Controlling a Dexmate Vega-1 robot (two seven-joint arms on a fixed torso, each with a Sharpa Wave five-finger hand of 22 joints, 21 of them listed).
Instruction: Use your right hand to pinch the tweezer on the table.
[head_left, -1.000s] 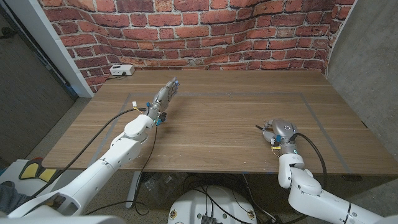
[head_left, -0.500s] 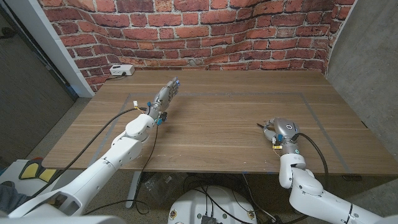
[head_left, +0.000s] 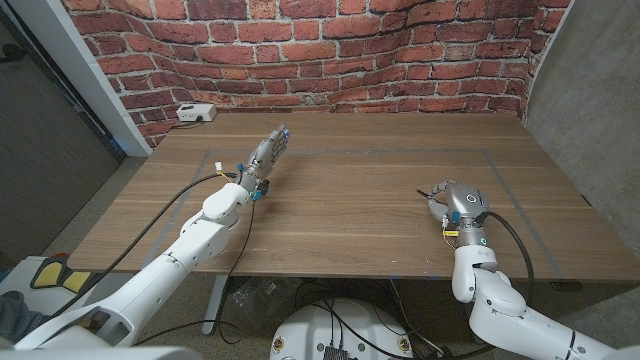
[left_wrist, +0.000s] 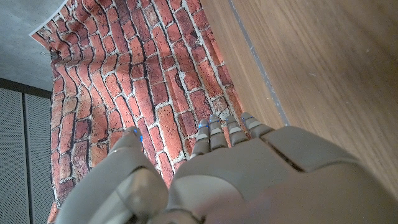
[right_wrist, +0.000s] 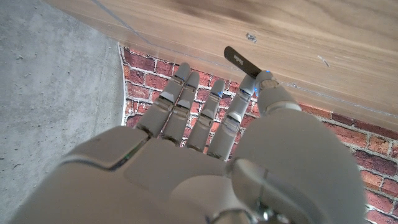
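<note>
Your right hand (head_left: 452, 203) is pinching the dark tweezer (right_wrist: 241, 62) between thumb and a fingertip, just over the table (head_left: 350, 190). It is gripping only the end, so the tweezer risks pivoting or slipping out. Your left hand (head_left: 267, 152) is hanging open, holding nothing.

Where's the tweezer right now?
The tweezer is pinched at the fingertips of the right robot hand, over the right side of the wooden table about midway between its front and back edges; the right wrist view shows its dark end sticking out.

Wooden table (head_left: 350, 190) under my arms, tape outline on top. White box (head_left: 195, 113) lies at its far left corner.
</note>
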